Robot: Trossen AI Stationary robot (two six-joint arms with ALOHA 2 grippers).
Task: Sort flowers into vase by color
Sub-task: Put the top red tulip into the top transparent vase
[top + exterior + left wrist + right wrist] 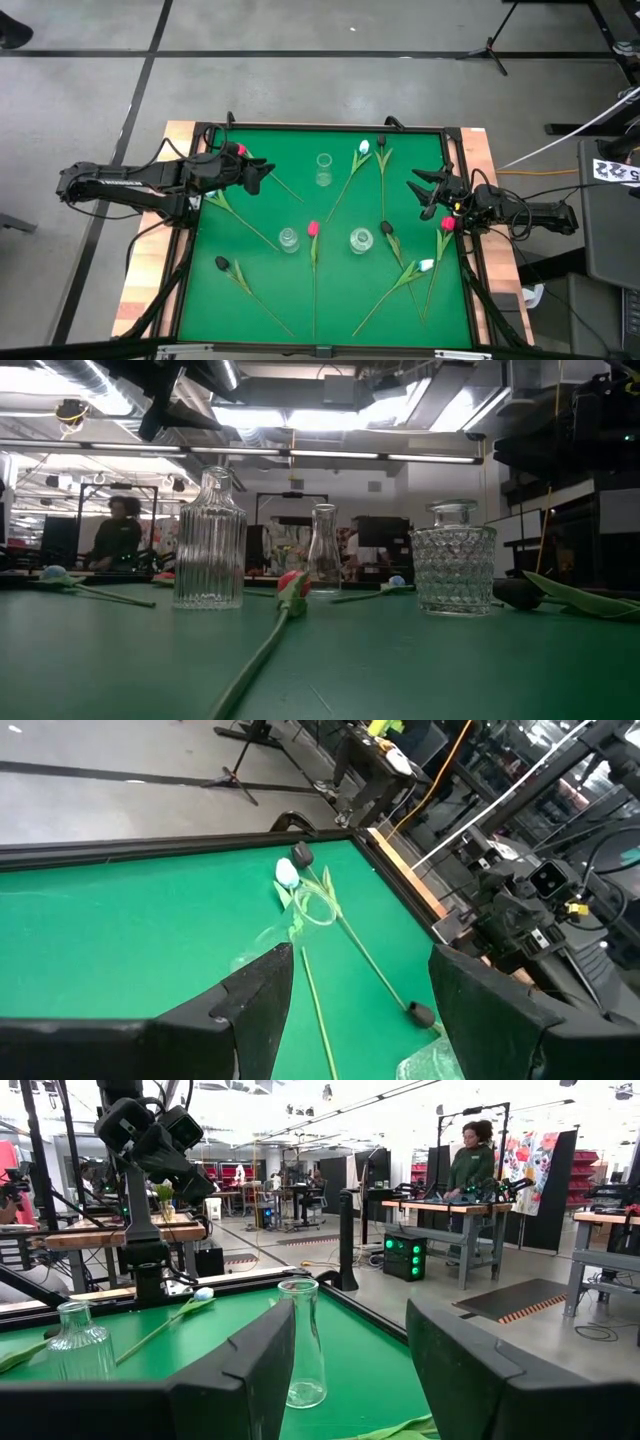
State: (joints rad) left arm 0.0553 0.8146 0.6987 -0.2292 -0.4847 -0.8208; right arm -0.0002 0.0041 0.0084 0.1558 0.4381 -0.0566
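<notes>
Three clear glass vases stand mid-table: a slender one [323, 170], a ribbed bottle [289, 240] and a cut-glass jar [361, 240]. Flowers lie flat on the green mat: three red-pink ones [313, 229], two white ones and three near-black ones. One red-pink head [240, 150] shows beside my left arm, another [447, 224] beside my right arm. My left gripper [262, 172] hangs open above the mat's far left, with nothing between its fingers [250, 1010]. My right gripper [425, 190] waits open at the right edge.
A raised dark rim [320, 128] frames the mat. Long stems cross the near half of the table [255, 295]. In the low view a red-pink flower [291, 585] lies in front of the vases. A person [470, 1155] stands at a bench in the room beyond.
</notes>
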